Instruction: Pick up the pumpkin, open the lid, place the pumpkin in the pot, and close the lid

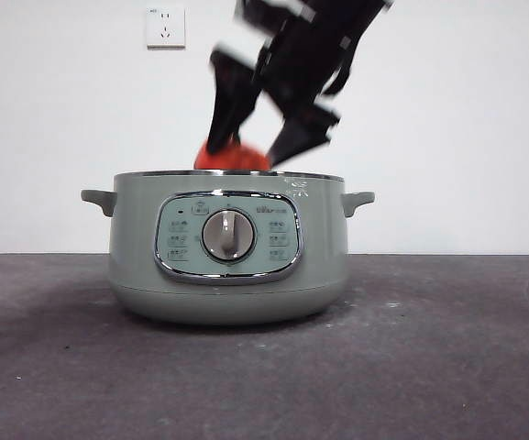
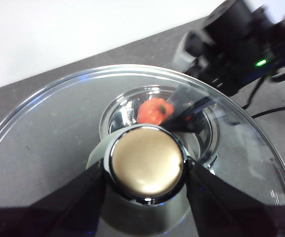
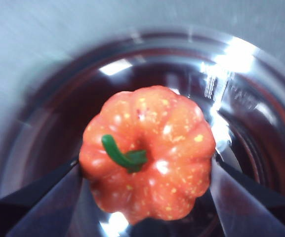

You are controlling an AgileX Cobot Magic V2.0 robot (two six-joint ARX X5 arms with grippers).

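Stood on the dark table (image 1: 447, 367): one pot (image 1: 227, 266), sage-green, uncovered, with two small side handles and a single silver dial (image 1: 228, 235) in its chrome-framed panel. Hung directly over its open mouth: the right gripper (image 1: 246, 151), slanting down from above, blurred in the front view. Was held up off the pot and apart from it: one glass lid (image 2: 48, 143), clamped at its round knob (image 2: 147, 162) between both jaws of the left gripper (image 2: 147, 173), one jaw pressed to each side of the knob. Seen through that glass, beyond the left gripper: the pot's shiny interior, the right gripper, and its load. Was pinched between the two jaws of the right gripper: one small orange pumpkin (image 3: 149, 150), stem (image 3: 122, 155) up towards the wrist, partly below the pot's rim and not resting on the pot's floor. Showed on the wall behind: two sockets (image 1: 165, 27).
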